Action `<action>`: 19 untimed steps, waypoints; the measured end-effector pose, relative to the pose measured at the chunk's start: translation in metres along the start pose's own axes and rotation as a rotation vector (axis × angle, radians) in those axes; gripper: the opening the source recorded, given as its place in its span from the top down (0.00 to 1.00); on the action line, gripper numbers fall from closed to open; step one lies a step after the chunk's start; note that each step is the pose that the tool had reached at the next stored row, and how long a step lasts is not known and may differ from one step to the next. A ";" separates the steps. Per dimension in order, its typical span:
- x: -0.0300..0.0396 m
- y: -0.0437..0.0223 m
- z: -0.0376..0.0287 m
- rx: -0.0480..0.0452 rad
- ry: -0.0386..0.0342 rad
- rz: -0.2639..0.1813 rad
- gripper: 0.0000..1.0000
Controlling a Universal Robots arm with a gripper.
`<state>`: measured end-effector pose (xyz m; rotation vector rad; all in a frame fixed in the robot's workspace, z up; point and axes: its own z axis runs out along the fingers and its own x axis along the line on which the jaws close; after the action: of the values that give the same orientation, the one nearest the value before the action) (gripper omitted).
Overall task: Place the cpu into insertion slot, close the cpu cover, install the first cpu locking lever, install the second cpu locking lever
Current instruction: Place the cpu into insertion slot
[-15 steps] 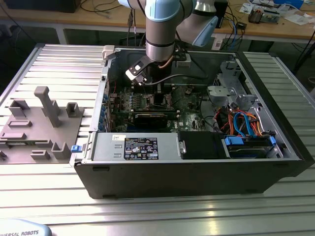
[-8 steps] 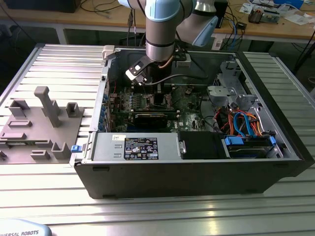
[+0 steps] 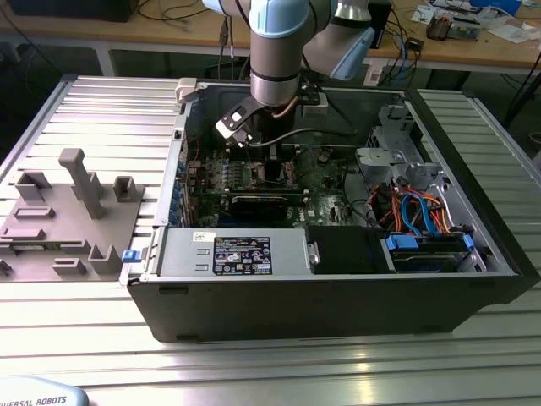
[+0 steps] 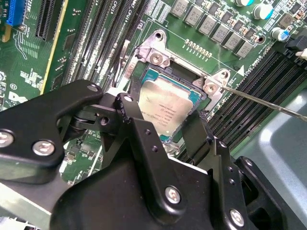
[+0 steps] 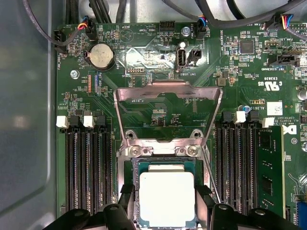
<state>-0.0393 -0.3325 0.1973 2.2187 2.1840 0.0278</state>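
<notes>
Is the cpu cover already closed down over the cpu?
No, in the first wrist view the cpu cover stands swung open, with the green board seen through its window, and the cpu lies uncovered.

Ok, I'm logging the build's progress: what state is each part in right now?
cpu: lying flat in the insertion slot.
cpu cover: swung up, open.
locking lever: unlatched, sticking out to the side.
gripper: down at the cpu, part open.
computer case: side open, inside exposed.
</notes>
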 end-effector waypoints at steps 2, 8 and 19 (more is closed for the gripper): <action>0.0000 0.0000 0.0000 0.0000 0.0000 0.000 0.38; 0.0002 0.0005 0.0003 -0.0001 0.0002 0.000 0.38; 0.0008 0.0003 0.0004 -0.0001 0.0006 0.000 0.38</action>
<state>-0.0390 -0.3317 0.1970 2.2190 2.1841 0.0286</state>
